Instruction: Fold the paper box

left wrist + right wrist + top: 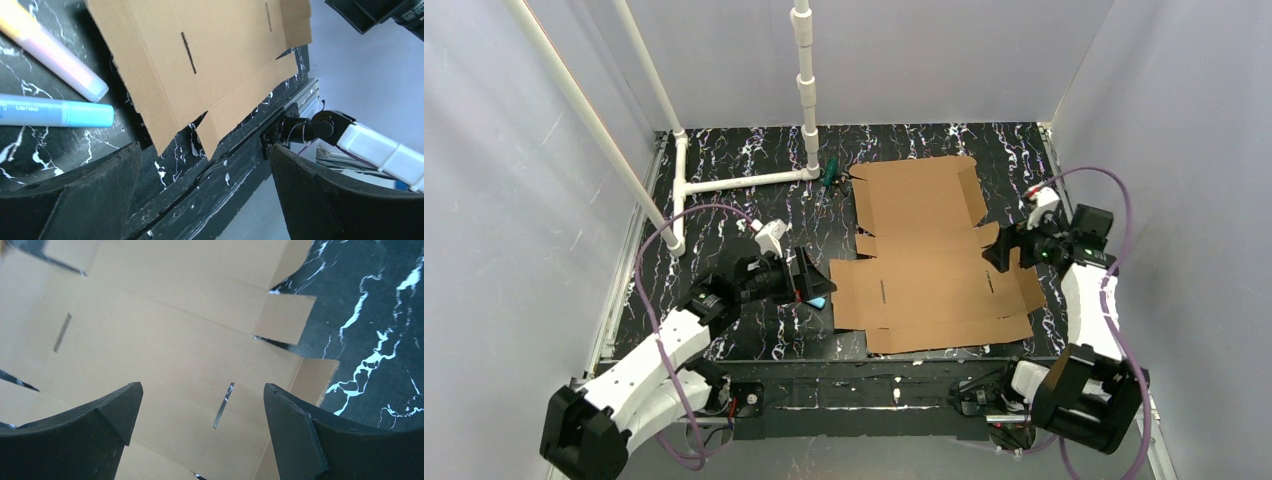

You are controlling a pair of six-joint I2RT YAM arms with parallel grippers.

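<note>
Cardboard, unfolded, is taking up the right-hand middle of the black marbled table (pixel 734 150). The paper box (pixel 929 255) is lying flat as a die-cut sheet, its flaps spread outward and its slits showing. No wall is raised yet, so by the look of it the folding is not begun. One long edge is running close along the table's near edge, within both arms' reach.

The right gripper (pixel 1002 250) is hovering over the sheet's right side, its fingers spread wide with nothing between them. Its wrist view is looking down on a slit and two side flaps, which suggests it is lining up to lift that side. The left gripper (pixel 814 280) is hovering just beside the sheet's left edge, jaws likewise gaping and holding nothing, probably placed to catch the opposite flap.

Two stray markers are lying by it, a blue marker (pixel 55 114) and a pale pink marker (pixel 60 60). Both are just off the cardboard's left edge and may be getting in the way of a fingertip sliding under the sheet. Farther back, a white pipe frame (pixel 744 180) is standing on the table, well apart from the box.
</note>
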